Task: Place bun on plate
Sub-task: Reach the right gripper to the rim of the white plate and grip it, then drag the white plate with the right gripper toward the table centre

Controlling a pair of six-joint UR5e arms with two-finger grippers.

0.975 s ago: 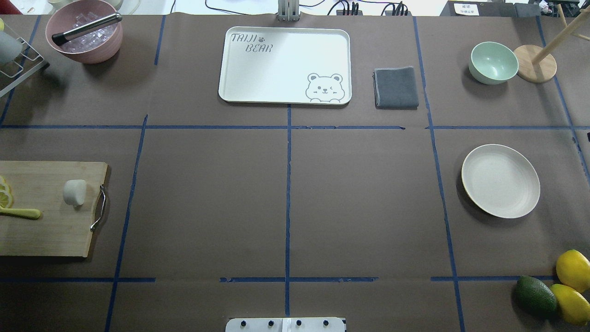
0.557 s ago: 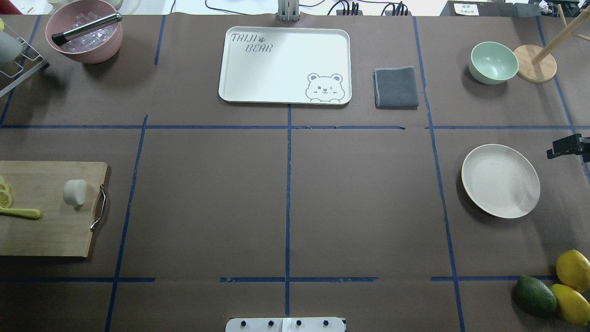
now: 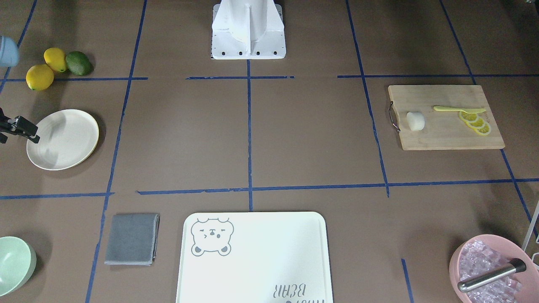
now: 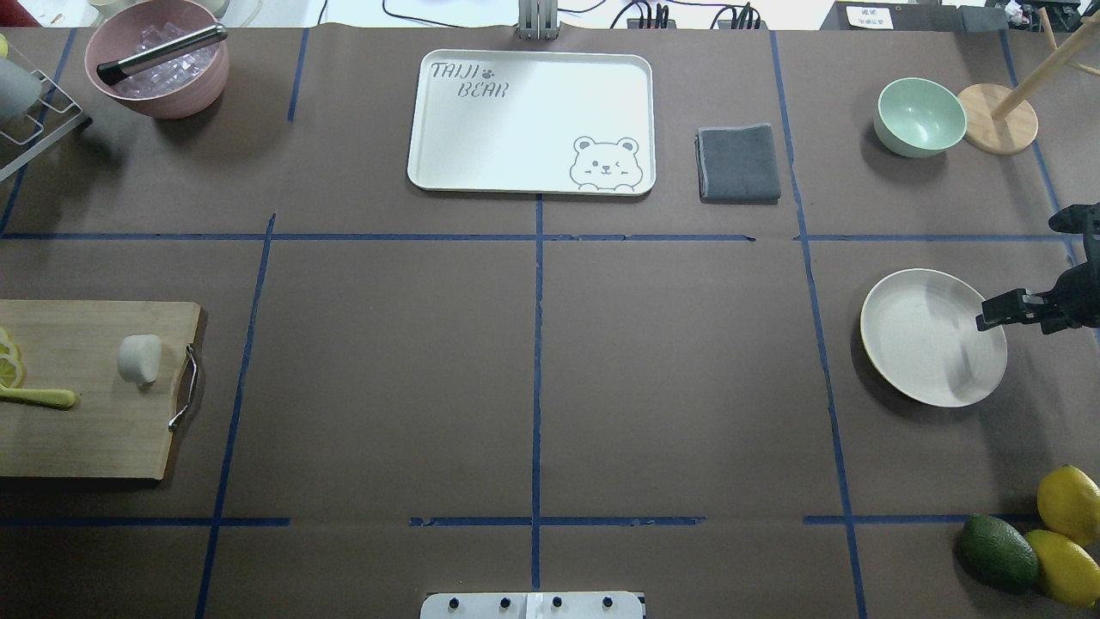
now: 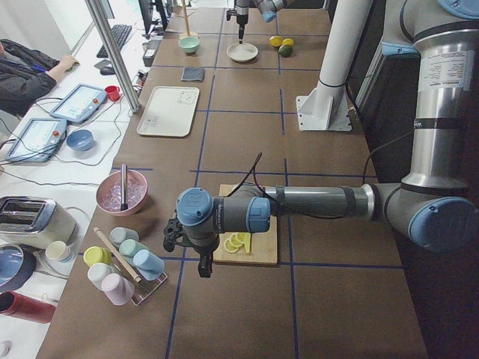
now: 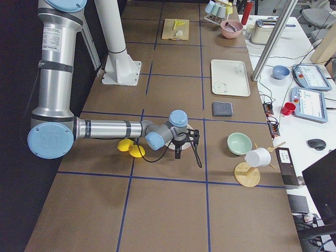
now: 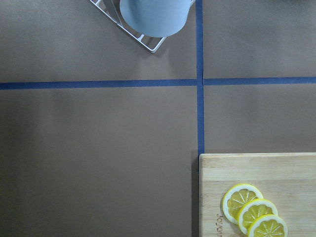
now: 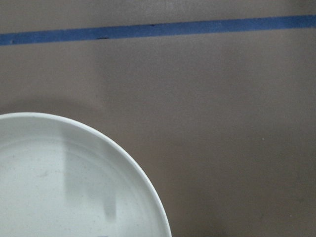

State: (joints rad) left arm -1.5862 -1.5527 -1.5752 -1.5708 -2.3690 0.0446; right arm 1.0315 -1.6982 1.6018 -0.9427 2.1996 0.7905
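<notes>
The off-white bun (image 4: pixel 139 358) (image 3: pixel 415 121) lies on a wooden cutting board (image 4: pixel 86 430) at the table's left edge, next to its metal handle. The cream plate (image 4: pixel 919 344) (image 3: pixel 63 139) (image 8: pixel 59 187) stands bare at the right. My right gripper (image 4: pixel 988 320) (image 3: pixel 28 130) hangs over the plate's outer rim, only partly in view, and I cannot tell whether it is open or shut. My left gripper (image 5: pixel 200 263) hangs beyond the board's far end, away from the bun. It shows only in the exterior left view, so I cannot tell its state.
Lemon slices (image 7: pixel 254 215) and a yellow utensil (image 4: pixel 39 397) share the board. A bear-print tray (image 4: pixel 531 120), a grey cloth (image 4: pixel 738 163) and a mint bowl (image 4: pixel 919 116) line the far side. A pink ice bowl (image 4: pixel 159 60) is far left; lemons and an avocado (image 4: pixel 997 550) near right.
My right gripper has come in from the right edge of the overhead view and moved toward me and inward, over the plate's rim. The bun and plate have not moved.
</notes>
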